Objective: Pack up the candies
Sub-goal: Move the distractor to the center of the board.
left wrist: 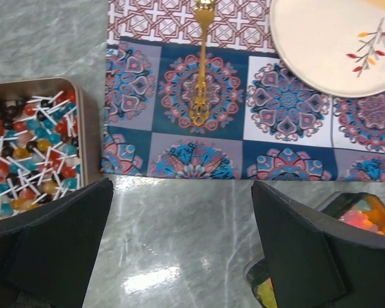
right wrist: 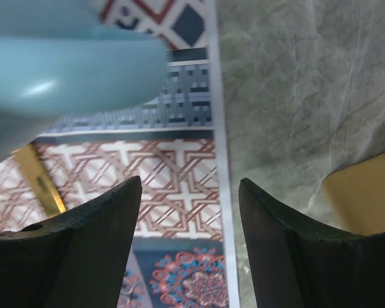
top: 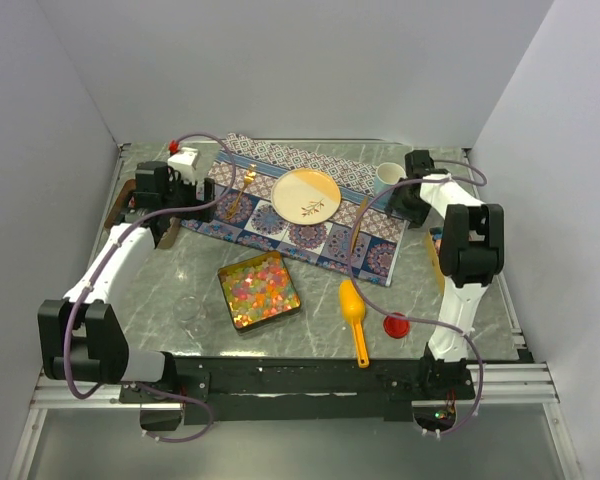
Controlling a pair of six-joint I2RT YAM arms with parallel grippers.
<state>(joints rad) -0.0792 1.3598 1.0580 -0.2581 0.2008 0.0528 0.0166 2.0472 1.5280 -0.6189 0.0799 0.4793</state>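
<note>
Black fingers (left wrist: 51,250) of the left gripper (left wrist: 183,199) fill the bottom of its wrist view, spread wide over the marble surface (left wrist: 179,256) with nothing between them. The candies (top: 257,288), a glossy mix of pink, orange, yellow and green beads, lie in a shallow square tin (top: 227,300) near the surface's near edge, left of its middle. To the right of the tin lies an orange scoop (top: 352,305), its bowl away from the near edge and its handle toward it, with a small red cap (top: 396,325) just beside it. Beyond them a patterned placemat (top: 270,220) runs aslant across the far half of the surface. A cream plate (top: 305,195) sits on its middle and a gold fork (top: 237,195) on its left part. At the left edge a brown tray (left wrist: 83,128) holds lollipops (left wrist: 25,147). By the mat's far right corner stands a pale blue cup (top: 388,177). The right gripper (right wrist: 189,192) hovers just beside it, jaws apart and holding nothing.
</note>
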